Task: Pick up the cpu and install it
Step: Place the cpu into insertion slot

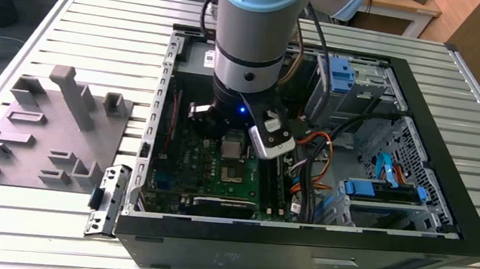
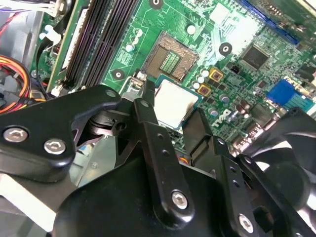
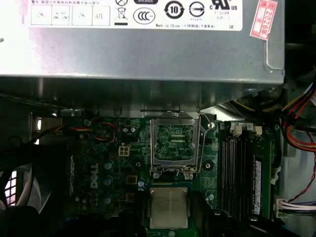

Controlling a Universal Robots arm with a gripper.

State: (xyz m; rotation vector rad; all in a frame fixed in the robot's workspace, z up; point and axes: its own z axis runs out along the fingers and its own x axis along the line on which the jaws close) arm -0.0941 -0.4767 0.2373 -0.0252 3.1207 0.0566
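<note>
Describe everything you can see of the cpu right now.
The cpu is a small flat square chip with a silvery-grey metal top and a thin greenish rim. It is level, metal top facing the wrist cameras, between the fingers of the gripper, which sit against two opposite edges, so it looks gripped. In the second wrist view it is beside the open, empty socket, not in it, over the green board.
</note>
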